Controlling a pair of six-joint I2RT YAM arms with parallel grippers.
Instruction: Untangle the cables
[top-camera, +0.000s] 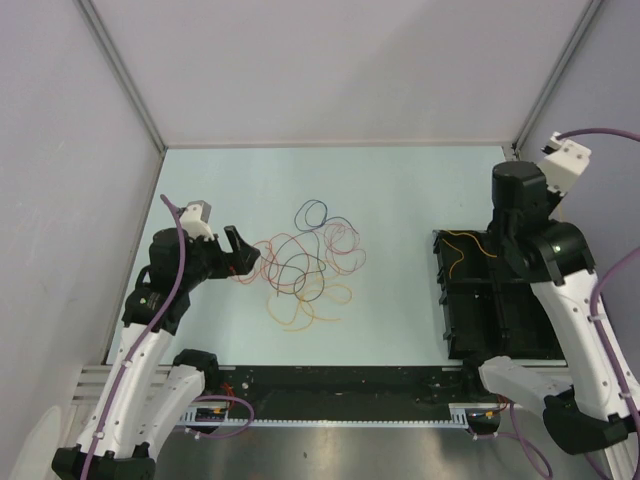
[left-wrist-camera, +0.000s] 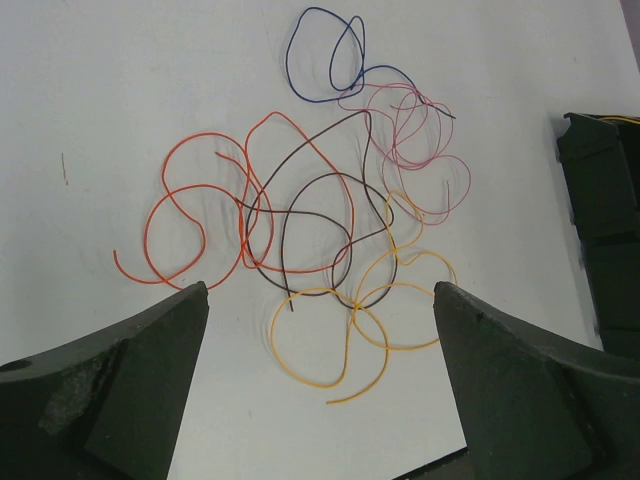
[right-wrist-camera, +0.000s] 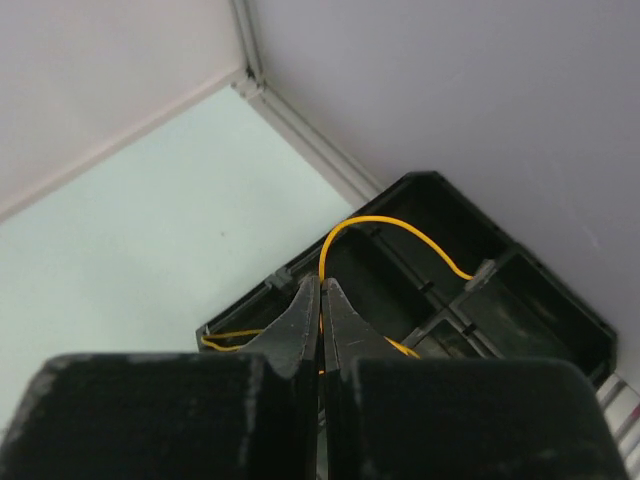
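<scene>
The cables (top-camera: 300, 265) lie in one loose tangle on the bench (top-camera: 400, 190), a little left of the middle. One more yellow cable (right-wrist-camera: 390, 222) is in the black tray (top-camera: 500, 320) on the right.

My left tool (left-wrist-camera: 320, 290) hangs just beside the near-left edge of the tangle, fingers wide apart and nothing between them. My right tool (right-wrist-camera: 320, 285) is over the tray with its fingers pressed together. The yellow cable runs right behind the tips, and I cannot tell whether they pinch it or just sit in front of it.

I judge these cables to be very light, limp and springy. They should hold their curls, drag their neighbours along if I pull fast, and slip out of a shallow pinch.

The red cable (left-wrist-camera: 165, 195) looks the best first pick. Its outer loop and free end lie at the left edge, apart from the rest. The brown cable (left-wrist-camera: 310, 145) is woven through the middle, so I would leave it. The blue cable (left-wrist-camera: 289, 65) at the far side barely touches the pile.
</scene>
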